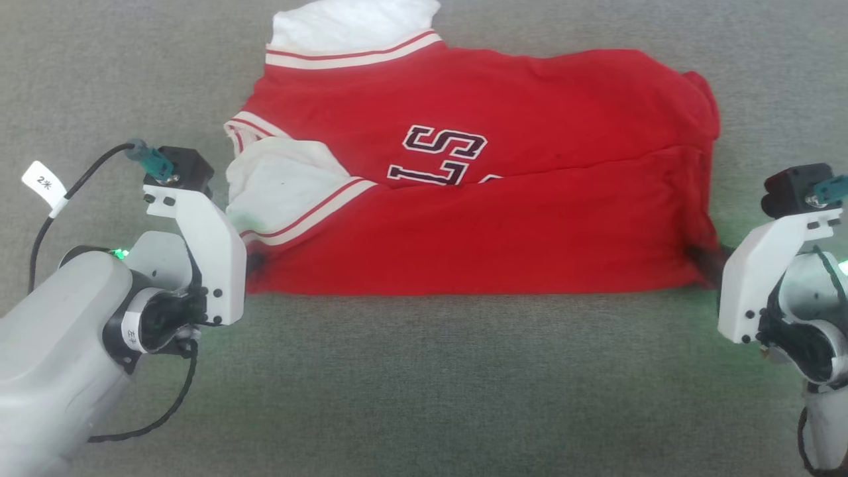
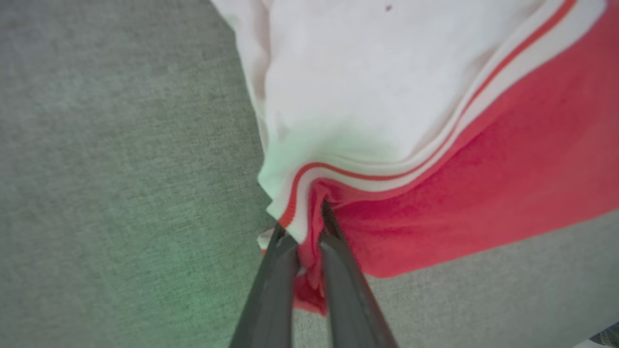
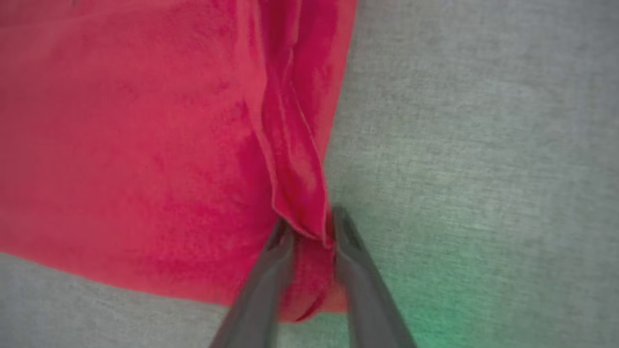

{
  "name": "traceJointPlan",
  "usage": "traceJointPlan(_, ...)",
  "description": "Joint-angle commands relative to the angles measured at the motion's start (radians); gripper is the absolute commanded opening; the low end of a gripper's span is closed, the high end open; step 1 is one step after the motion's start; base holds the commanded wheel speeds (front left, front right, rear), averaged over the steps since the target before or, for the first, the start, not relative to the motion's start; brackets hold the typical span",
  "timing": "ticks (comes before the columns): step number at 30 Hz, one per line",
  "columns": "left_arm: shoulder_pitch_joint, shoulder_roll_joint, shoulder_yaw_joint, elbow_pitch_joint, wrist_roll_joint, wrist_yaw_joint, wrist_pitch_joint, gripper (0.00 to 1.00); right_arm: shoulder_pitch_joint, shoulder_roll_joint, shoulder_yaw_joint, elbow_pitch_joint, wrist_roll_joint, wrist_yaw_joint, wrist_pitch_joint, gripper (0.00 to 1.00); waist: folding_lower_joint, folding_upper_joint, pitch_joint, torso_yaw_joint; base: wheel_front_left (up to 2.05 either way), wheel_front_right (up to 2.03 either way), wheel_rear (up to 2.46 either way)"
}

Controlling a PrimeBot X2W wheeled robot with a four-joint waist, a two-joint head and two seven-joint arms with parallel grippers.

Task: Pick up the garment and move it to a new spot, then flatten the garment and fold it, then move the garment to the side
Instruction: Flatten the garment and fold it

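Garment: the garment [image 1: 477, 218] lies on the grey cloth surface [image 1: 424, 384], from the middle of the head view up towards 12 o'clock, its near part doubled over the lettered chest
Sleeves: one white sleeve [image 1: 285, 185] at the garment's 9 o'clock, another [image 1: 351, 23] at its 11 o'clock, each with striped trim
Left gripper: the left gripper [image 2: 309, 217] is at the garment's 8 o'clock corner; its dark fingers [image 2: 271, 290] stand narrow, with red cloth and striped sleeve trim pinched between them
Left arm: the pale forearm comes in from 8 o'clock of the head view, the white wrist bracket upright and touching the garment's edge
Right gripper: the right gripper [image 3: 309, 220] is at the garment's 4 o'clock corner; its fingers [image 3: 358, 280] press both sides of a raised ridge of red cloth
Right arm: enters from 4 o'clock of the head view, wrist bracket leaning towards the garment
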Motion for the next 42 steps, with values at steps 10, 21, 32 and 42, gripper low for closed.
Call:
traceJointPlan(10, 0.043, 0.033, -0.009, -0.029, -0.032, 0.016, 0.050, 0.00, 0.014, -0.044, 0.017, -0.018, 0.067, 0.000, 0.102, 0.00, 0.0000, -0.0001, -0.027, 0.025, 0.00, 0.00, 0.00)
traceJointPlan(21, 0.096, 0.150, 0.016, -0.272, -0.040, 0.137, 0.099, 0.00, 0.098, -0.111, -0.014, -0.234, 0.118, 0.000, 0.248, 0.00, 0.0000, -0.0001, -0.061, 0.042, 0.00, 0.00, 0.00)
traceJointPlan(32, 0.239, 0.242, 0.025, -0.485, -0.055, 0.259, 0.067, 0.00, 0.284, -0.080, -0.102, -0.413, 0.125, 0.000, 0.347, 0.00, 0.0000, -0.0001, -0.062, 0.048, 0.00, 0.00, 0.00)
traceJointPlan(42, 0.267, 0.152, -0.009, -0.308, -0.070, 0.185, 0.017, 0.00, 0.260, -0.037, -0.039, -0.253, 0.087, 0.000, 0.233, 0.00, 0.0000, -0.0001, -0.045, 0.026, 0.00, 0.00, 0.00)
